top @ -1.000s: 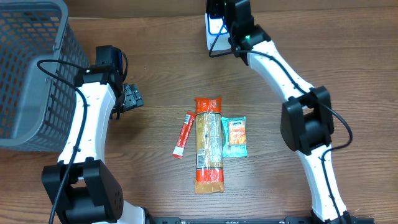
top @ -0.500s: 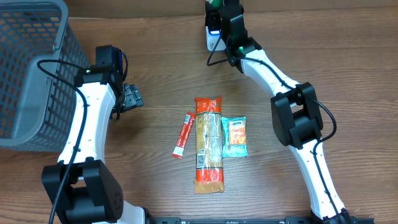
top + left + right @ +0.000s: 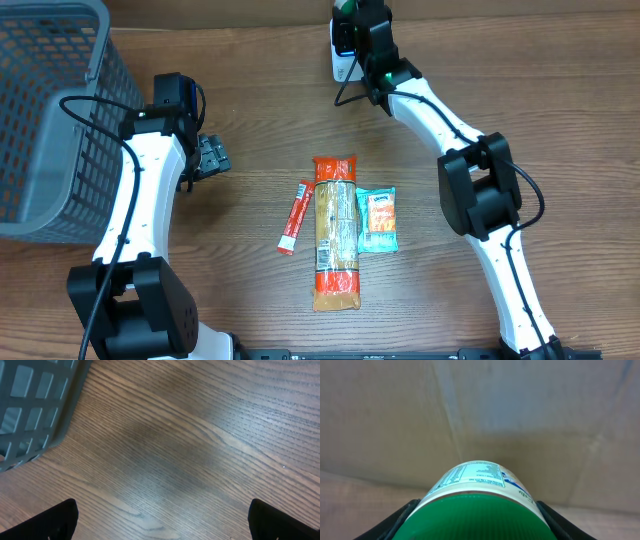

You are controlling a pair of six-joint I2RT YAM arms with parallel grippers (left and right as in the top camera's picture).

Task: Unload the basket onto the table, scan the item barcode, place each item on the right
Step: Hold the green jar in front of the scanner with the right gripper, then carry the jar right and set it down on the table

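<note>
The right claw (image 3: 354,28) reaches to the far edge of the brown wood-grain table (image 3: 250,80), and in the overhead view only a green sliver of the white plastic jar with a green ribbed lid (image 3: 345,6) shows at its tip, just above a white boxy device (image 3: 341,66). The left claw (image 3: 212,157) hangs released and empty beside a grey plastic mesh basket (image 3: 50,110). Mid-table, well apart from both claws, lie a slim red sachet (image 3: 293,216), a long orange pasta packet (image 3: 335,232) and a teal snack packet (image 3: 378,220), side by side. In the left wrist view the black fingertips (image 3: 50,520) sit far apart in the bottom corners, with bare wood between them and a basket corner at upper left. In the right wrist view the jar fills the lower middle, lid towards the camera and small print on its label, grasped by dark fingers (image 3: 402,517) on either side; behind it stands a plain brownish creased wall (image 3: 545,410)
</note>
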